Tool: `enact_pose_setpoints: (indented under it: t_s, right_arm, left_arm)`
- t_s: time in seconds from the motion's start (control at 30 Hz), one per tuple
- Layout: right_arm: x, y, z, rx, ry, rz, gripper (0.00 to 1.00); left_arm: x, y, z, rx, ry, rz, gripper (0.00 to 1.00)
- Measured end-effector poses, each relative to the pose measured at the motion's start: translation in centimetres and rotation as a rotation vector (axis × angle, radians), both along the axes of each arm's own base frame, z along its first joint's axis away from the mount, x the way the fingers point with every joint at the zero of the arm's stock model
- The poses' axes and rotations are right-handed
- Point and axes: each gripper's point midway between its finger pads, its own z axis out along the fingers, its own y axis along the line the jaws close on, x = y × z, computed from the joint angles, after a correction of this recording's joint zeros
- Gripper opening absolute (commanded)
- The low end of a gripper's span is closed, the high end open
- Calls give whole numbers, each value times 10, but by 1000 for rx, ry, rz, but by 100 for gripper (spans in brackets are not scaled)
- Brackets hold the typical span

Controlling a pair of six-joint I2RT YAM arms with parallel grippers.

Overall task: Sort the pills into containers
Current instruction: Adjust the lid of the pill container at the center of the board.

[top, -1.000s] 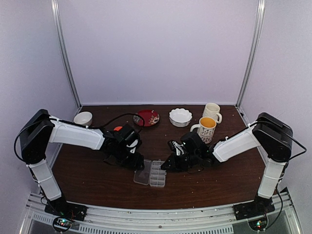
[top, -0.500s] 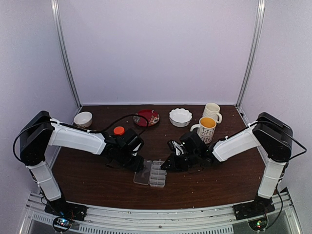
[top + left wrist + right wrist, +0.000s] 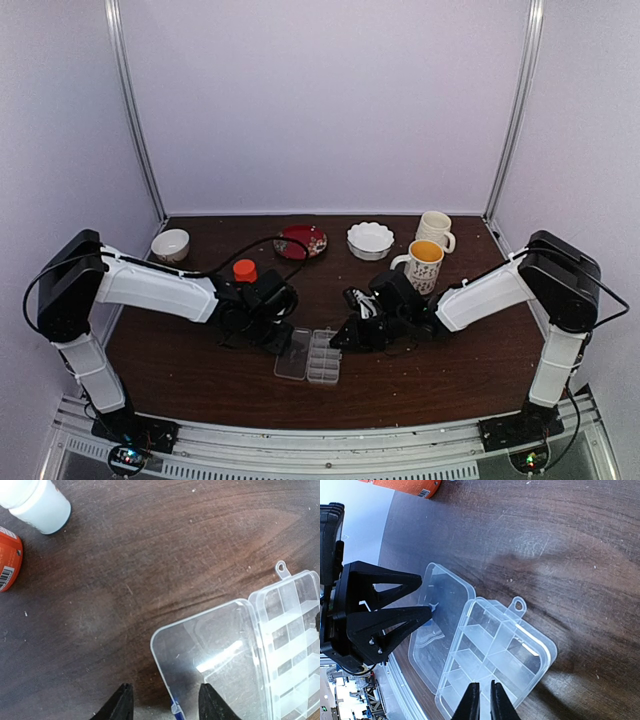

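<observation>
Dark wooden table [image 3: 200, 385] bears open pill box [image 3: 322, 358], orange-capped bottle [image 3: 245, 271], mugs [image 3: 426, 263], plate [image 3: 302, 241], bowls [image 3: 370, 240].

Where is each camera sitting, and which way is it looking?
Top external: high behind the arms, looking down at the table; left arm and right arm both show.
Left wrist: on the left arm, looking down at the pill box; left fingers show at bottom.
Right wrist: on the right arm, looking across the box toward the left fingers; right fingers show.
Shared: all see the pill box.
</observation>
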Motion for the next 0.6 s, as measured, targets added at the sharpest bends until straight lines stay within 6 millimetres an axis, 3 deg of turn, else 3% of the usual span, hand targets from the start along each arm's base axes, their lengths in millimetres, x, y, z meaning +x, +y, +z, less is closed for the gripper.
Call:
enact_pose_setpoints:
  t_s: [0.27, 0.6]
  right_arm:
    - [0, 0, 0, -1, 0, 1, 10]
    - [-3, -3, 0, -24, -9, 15, 10]
  left_arm:
    - [-12, 11, 5, 9, 14, -10, 47]
    - [-28, 5, -2, -34, 87, -51, 47]
